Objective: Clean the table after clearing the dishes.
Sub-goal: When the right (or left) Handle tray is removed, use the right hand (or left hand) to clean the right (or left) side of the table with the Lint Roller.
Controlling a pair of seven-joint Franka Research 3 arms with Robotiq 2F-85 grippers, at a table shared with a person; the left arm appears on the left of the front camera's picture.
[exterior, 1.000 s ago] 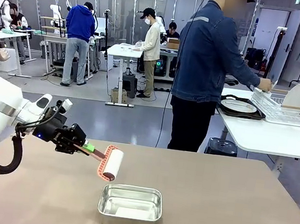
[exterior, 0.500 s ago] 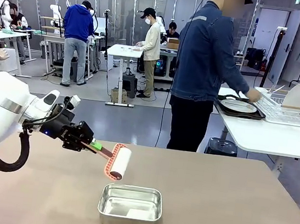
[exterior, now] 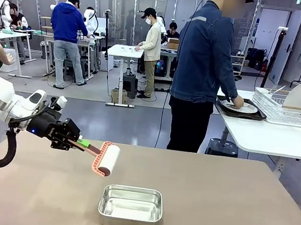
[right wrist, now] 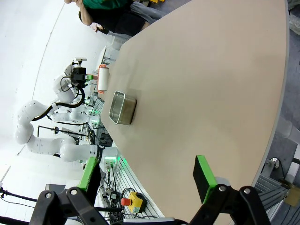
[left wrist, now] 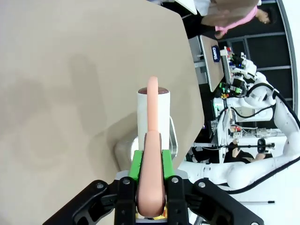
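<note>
Gripping the pink-handled white lint roller [exterior: 105,159] by its handle, the left gripper [exterior: 74,140] holds it out over the plain beige-brown bench [exterior: 226,211], drum well above the top by my read, beside the small rectangular steel pan [exterior: 130,206]. To roll well, I'd lower until the drum sits flat on the surface, then draw it in straight overlapping lanes. The pan stands close in front of the drum, so lanes should run away from it or stop short. Off at the white side table, the person in the denim jacket [exterior: 205,58] has a hand at a round white plate on a dark tray [exterior: 241,108]: the dishes are already off the bench.

Left wrist view now: green pads [left wrist: 136,164] clamp the pink handle [left wrist: 151,183] squarely, the white drum [left wrist: 153,112] pointing ahead. Wide bare bench [left wrist: 70,84] lies to one side, its corner and edge beyond the drum, so strokes need to end before that lip.

Right wrist view: the right gripper [right wrist: 147,180] hangs with its jaws spread wide and nothing between them, over the near bench edge [right wrist: 197,93]. Long bare surface stretches toward the pan [right wrist: 123,108], roomy for sweeping.
</note>
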